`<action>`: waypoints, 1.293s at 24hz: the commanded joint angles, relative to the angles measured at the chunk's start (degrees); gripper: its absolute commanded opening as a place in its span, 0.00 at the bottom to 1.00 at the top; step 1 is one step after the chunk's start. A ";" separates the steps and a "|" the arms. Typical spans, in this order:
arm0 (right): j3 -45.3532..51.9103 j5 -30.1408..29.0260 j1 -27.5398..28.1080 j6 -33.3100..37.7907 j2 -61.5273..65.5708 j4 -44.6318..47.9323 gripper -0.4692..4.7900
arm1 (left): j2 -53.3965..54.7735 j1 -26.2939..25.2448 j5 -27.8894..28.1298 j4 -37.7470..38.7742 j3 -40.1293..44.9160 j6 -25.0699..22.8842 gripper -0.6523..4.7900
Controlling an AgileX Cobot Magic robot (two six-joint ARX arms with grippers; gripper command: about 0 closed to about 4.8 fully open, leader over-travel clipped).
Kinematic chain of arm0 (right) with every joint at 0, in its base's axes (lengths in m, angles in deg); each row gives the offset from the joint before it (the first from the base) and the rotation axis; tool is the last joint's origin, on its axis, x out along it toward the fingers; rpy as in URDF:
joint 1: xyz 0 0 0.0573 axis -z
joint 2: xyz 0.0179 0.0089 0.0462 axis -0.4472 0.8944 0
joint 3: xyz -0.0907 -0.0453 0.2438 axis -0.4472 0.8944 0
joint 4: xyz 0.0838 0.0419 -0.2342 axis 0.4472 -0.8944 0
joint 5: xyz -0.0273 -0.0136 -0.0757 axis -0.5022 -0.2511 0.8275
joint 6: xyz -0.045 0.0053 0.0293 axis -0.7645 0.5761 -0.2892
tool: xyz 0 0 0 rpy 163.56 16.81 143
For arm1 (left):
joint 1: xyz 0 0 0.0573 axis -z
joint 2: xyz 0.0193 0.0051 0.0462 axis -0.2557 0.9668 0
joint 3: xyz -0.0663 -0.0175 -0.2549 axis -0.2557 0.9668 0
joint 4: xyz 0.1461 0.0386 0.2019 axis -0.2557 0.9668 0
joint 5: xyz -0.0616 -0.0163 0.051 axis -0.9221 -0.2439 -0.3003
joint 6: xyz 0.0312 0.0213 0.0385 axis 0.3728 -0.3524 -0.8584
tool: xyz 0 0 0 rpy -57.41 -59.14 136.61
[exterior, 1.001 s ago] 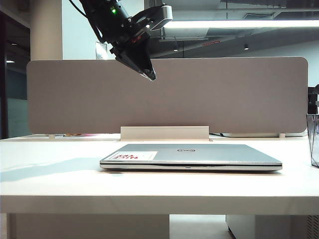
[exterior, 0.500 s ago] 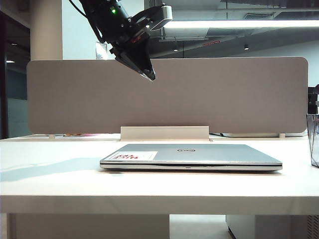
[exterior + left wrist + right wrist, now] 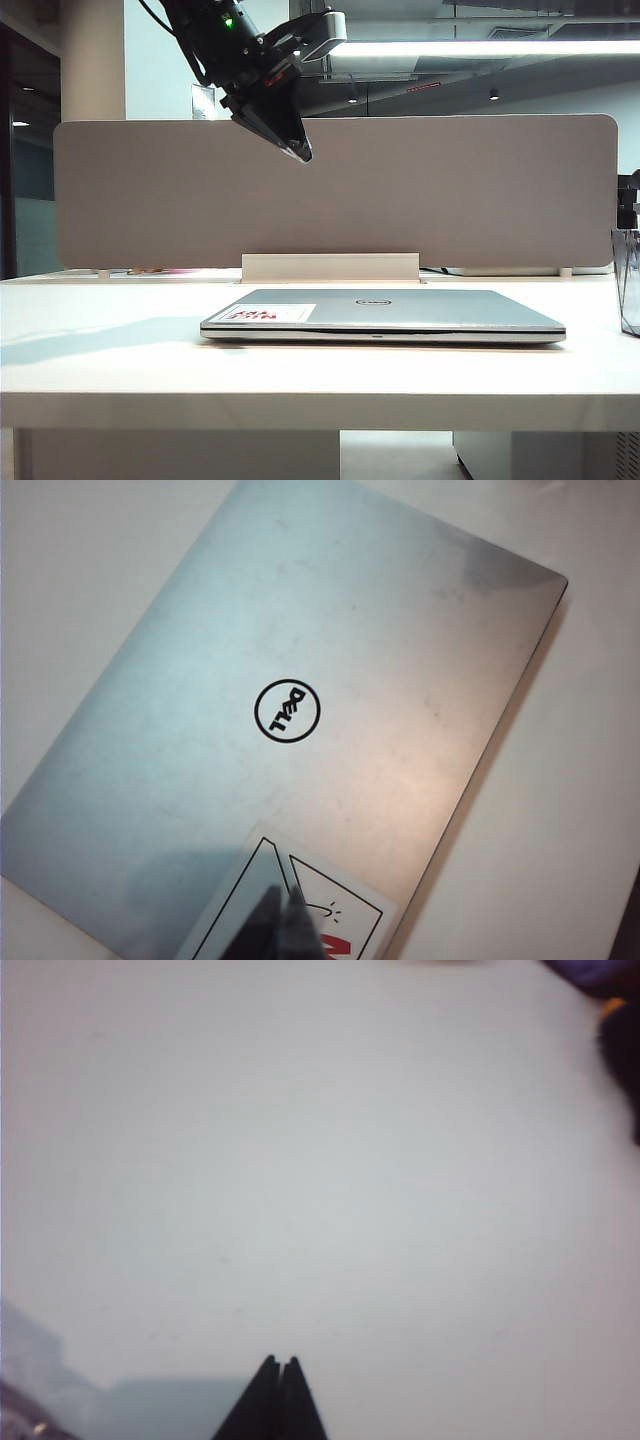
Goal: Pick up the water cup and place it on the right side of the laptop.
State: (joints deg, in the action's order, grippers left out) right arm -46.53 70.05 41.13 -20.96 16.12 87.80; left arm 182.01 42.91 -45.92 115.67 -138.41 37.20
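The laptop point(image 3: 430, 310) lies shut in the middle of the white table, with a white and red sticker point(image 3: 268, 314) on its lid. In the left wrist view the lid point(image 3: 300, 610) fills the frame, round logo point(image 3: 287, 710) in its middle. My left gripper point(image 3: 300, 152) hangs shut and empty high above the laptop's left part, its tips point(image 3: 283, 900) over the sticker. The water cup point(image 3: 628, 280) stands at the table's far right, cut off by the frame. My right gripper point(image 3: 279, 1362) is shut and empty over bare white table.
A grey divider panel point(image 3: 450, 190) on a white foot point(image 3: 330, 267) closes off the back of the table. A dark shape point(image 3: 628, 200) sits above the cup at the right border. The table's front edge point(image 3: 320, 395) runs across the foreground.
The cup's visible edge has crept slightly leftward into the exterior view. The left arm and the laptop have not moved.
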 commanded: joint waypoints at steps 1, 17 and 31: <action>-0.35 -2.10 0.94 -0.09 -0.42 1.25 0.09 | -0.39 0.07 -0.09 -0.22 -0.13 0.09 0.11; -0.39 -6.10 1.42 1.29 2.89 7.78 0.09 | -0.37 0.07 -0.09 -0.52 -0.13 0.17 0.11; -4.39 -6.08 1.42 3.13 7.28 12.63 0.09 | -0.37 0.07 -0.09 -0.55 -0.13 0.39 0.11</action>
State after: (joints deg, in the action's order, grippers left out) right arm -50.03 63.90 42.55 -18.01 23.49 99.47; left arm 182.01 42.89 -45.81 115.47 -138.41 37.23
